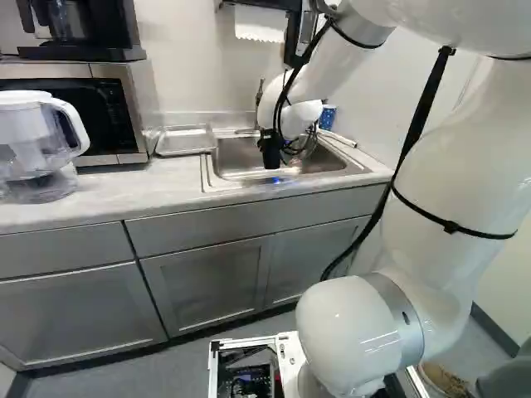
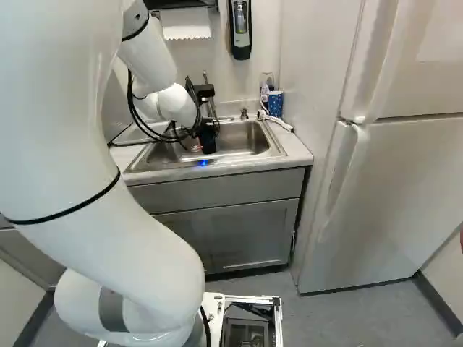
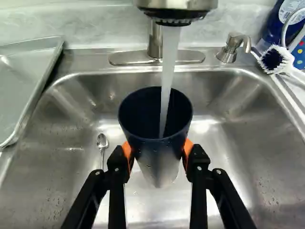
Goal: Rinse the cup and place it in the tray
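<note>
Over the sink, the gripper (image 2: 207,137) hangs at the end of my arm. In the wrist view both orange pads of the gripper (image 3: 157,155) press on opposite sides of a dark blue cup (image 3: 155,143), so it is shut on the cup. The cup stands mouth-up under the faucet (image 3: 176,7), and a stream of water (image 3: 167,76) runs into it. To the left of the sink in the left base view lies the metal tray (image 1: 185,140); its edge also shows beside the sink in the wrist view.
A spoon (image 3: 102,143) lies in the sink basin (image 3: 233,148). Behind the sink's rim are a soap pump (image 3: 231,47) and a brush (image 3: 275,59). A blue patterned cup (image 2: 275,103) stands at the back corner. A pitcher (image 1: 37,145) and microwave (image 1: 124,108) are on the counter; a fridge (image 2: 391,195) stands right.
</note>
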Motion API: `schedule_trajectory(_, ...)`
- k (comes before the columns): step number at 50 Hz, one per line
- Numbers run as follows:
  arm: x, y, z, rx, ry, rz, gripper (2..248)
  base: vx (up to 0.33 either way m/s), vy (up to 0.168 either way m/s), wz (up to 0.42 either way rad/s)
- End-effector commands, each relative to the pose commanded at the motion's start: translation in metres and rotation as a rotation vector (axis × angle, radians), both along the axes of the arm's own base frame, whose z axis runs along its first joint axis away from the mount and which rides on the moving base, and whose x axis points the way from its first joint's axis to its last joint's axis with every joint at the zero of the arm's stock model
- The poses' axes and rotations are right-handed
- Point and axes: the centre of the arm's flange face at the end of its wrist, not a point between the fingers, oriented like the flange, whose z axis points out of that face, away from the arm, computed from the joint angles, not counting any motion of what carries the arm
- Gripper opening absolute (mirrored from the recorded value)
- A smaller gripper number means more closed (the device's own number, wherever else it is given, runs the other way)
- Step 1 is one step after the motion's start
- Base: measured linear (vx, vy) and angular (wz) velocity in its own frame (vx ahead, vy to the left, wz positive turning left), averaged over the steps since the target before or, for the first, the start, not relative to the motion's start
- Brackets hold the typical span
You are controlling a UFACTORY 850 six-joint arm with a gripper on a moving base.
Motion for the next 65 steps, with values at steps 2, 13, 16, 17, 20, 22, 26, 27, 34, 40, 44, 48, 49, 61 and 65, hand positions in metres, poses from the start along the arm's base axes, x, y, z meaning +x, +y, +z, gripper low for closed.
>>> schedule_trajectory(2, 0.0000, 0.0000, 0.0000, 0.000, 0.000, 0.000, 121, 0.000, 0.000, 0.000)
schedule_trajectory(13, 0.0000, 0.0000, 0.0000, 0.000, 0.000, 0.000, 121, 0.000, 0.000, 0.000)
schedule_trajectory(16, 0.0000, 0.0000, 0.0000, 0.000, 0.000, 0.000, 121, 0.000, 0.000, 0.000)
schedule_trajectory(17, 0.0000, 0.0000, 0.0000, 0.000, 0.000, 0.000, 121, 0.000, 0.000, 0.000)
schedule_trajectory(20, 0.0000, 0.0000, 0.0000, 0.000, 0.000, 0.000, 121, 0.000, 0.000, 0.000)
schedule_trajectory(22, 0.0000, 0.0000, 0.0000, 0.000, 0.000, 0.000, 121, 0.000, 0.000, 0.000)
schedule_trajectory(26, 0.0000, 0.0000, 0.0000, 0.000, 0.000, 0.000, 121, 0.000, 0.000, 0.000)
schedule_trajectory(27, 0.0000, 0.0000, 0.0000, 0.000, 0.000, 0.000, 121, 0.000, 0.000, 0.000)
schedule_trajectory(34, 0.0000, 0.0000, 0.0000, 0.000, 0.000, 0.000, 121, 0.000, 0.000, 0.000)
schedule_trajectory(40, 0.0000, 0.0000, 0.0000, 0.000, 0.000, 0.000, 121, 0.000, 0.000, 0.000)
schedule_trajectory(44, 0.0000, 0.0000, 0.0000, 0.000, 0.000, 0.000, 121, 0.000, 0.000, 0.000)
schedule_trajectory(48, 0.0000, 0.0000, 0.0000, 0.000, 0.000, 0.000, 121, 0.000, 0.000, 0.000)
schedule_trajectory(49, 0.0000, 0.0000, 0.0000, 0.000, 0.000, 0.000, 121, 0.000, 0.000, 0.000)
schedule_trajectory(61, 0.0000, 0.0000, 0.0000, 0.000, 0.000, 0.000, 121, 0.000, 0.000, 0.000)
schedule_trajectory(65, 0.0000, 0.0000, 0.0000, 0.000, 0.000, 0.000, 121, 0.000, 0.000, 0.000)
